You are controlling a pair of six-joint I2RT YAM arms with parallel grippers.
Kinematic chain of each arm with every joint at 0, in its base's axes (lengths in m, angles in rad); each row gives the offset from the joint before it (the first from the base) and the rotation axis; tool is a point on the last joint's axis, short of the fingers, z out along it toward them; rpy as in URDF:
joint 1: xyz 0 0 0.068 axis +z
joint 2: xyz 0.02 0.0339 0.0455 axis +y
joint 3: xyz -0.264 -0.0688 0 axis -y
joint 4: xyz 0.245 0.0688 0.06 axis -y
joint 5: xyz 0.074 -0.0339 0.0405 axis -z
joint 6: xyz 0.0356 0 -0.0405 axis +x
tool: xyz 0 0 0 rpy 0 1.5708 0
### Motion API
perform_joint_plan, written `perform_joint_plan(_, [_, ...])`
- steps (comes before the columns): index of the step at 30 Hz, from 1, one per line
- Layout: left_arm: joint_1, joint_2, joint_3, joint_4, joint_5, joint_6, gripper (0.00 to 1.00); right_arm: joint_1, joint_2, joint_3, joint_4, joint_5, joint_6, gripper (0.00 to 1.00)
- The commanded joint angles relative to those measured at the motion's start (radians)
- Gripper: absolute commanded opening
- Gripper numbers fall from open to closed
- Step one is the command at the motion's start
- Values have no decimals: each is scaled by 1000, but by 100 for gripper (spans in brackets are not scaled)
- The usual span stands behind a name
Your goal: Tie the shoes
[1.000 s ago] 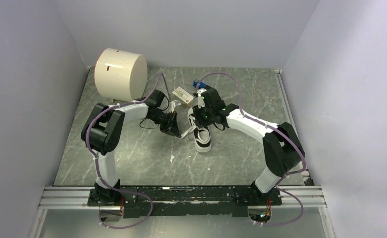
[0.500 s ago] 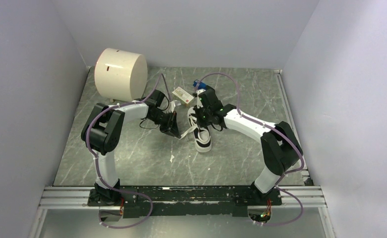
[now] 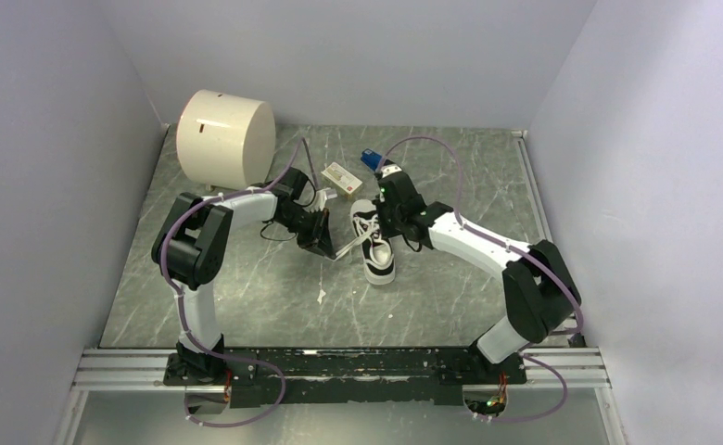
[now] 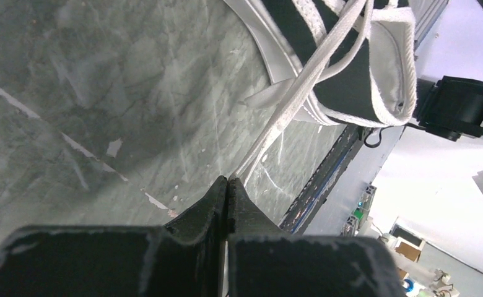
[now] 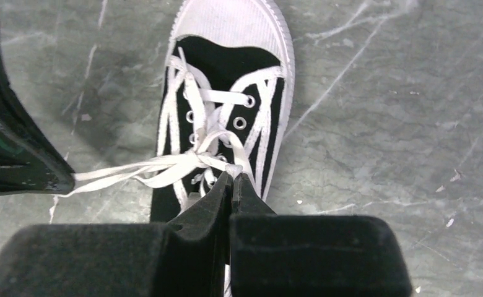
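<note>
The grey marble table [image 3: 247, 306] fills the floor of a white-walled booth. At its far left corner a cream drum [image 3: 225, 139] lies on its side. The left arm [image 3: 211, 222] and right arm [image 3: 474, 243] both reach in toward the middle of the table.

There the shoe [image 3: 377, 255] lies sole down, its white toe cap pointing toward the far edge. The left gripper [image 4: 227, 180] sits low over the table just left of the shoe, apart from it. Its jaws are pressed together on the laces [image 4: 301, 80], which run taut from the fingertips up to the shoe. The right gripper [image 5: 231, 176] hangs over the shoe's tongue, jaws likewise together, pinching the laces at the crossing where the strands meet.

Beyond the shoe a small white-and-tan box [image 3: 341, 177] lies on the table. A blue stapler [image 3: 370, 158] lies just right of the box, partly hidden behind the right arm's wrist.
</note>
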Motion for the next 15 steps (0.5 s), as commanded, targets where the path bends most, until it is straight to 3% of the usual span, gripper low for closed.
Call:
perform_joint_plan(1, [-4,19,34,-67,-52,23,5,-15,-8,-54,73,70,49,0])
perform_joint_plan(10, [-5,40,34,-78,-76,24,5,-34,87,-48,128,203,53,0])
perform_joint_plan(15, [-5,54,35,-85,-85,26,5,-41,106,-50,161,163,16,0])
